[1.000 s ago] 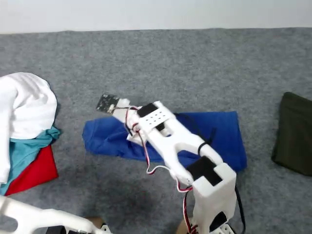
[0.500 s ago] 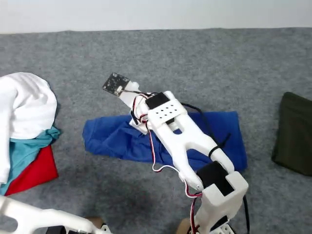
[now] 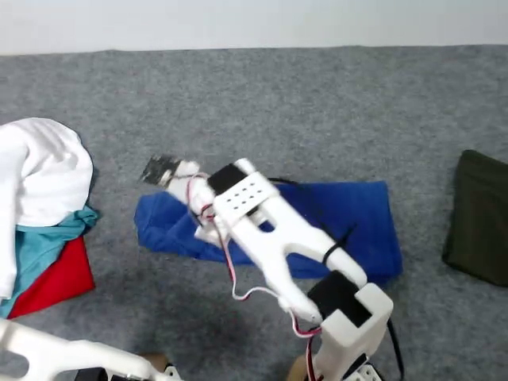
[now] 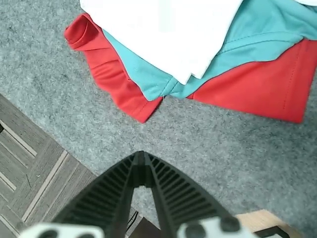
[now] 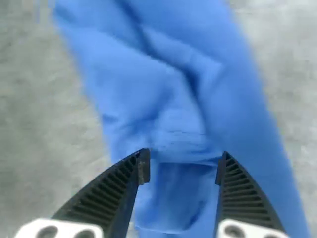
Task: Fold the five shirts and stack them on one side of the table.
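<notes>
Grey table [image 3: 317,103] carrying dark green shirt [image 3: 479,216] folded at right edge, with white shirt [image 3: 44,171], teal shirt [image 3: 40,242] and red shirt [image 3: 55,282] heaped left: probably one of five done. Mid-table, blue shirt [image 3: 349,218] half-folded, long axis left-right in the high view, beneath right tool [image 5: 182,163] spread apart; left tool [image 4: 142,166] pressed together near red shirt.

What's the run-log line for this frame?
right pincer open, over blue shirt | left pincer shut, near red shirt
</notes>
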Robot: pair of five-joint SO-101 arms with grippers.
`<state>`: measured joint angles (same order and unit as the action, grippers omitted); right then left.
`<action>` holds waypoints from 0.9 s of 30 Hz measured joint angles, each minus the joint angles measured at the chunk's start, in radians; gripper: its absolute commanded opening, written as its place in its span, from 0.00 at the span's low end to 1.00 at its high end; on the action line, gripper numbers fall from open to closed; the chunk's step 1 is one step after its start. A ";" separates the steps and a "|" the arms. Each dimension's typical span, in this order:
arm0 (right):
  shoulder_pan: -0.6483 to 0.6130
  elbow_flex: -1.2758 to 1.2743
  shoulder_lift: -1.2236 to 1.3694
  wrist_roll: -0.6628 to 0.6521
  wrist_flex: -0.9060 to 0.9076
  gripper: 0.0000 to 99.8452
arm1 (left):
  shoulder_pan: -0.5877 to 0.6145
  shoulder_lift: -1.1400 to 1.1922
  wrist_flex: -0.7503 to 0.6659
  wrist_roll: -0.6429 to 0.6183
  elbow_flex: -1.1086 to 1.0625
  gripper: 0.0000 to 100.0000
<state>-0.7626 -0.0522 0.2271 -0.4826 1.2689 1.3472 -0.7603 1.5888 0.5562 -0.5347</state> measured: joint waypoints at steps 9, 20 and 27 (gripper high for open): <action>-0.006 0.002 0.040 -0.009 -0.089 0.23 | 0.000 0.000 0.000 0.000 0.000 0.00; 0.183 0.267 0.364 -0.091 -0.181 0.23 | 0.000 0.000 0.000 0.000 0.000 0.00; 0.164 0.488 0.371 -0.091 0.018 0.23 | 0.000 0.000 0.000 0.003 0.000 0.00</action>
<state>-0.5984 0.4358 0.5984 -0.5731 1.2873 1.3472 -0.7603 1.5888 0.5593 -0.5347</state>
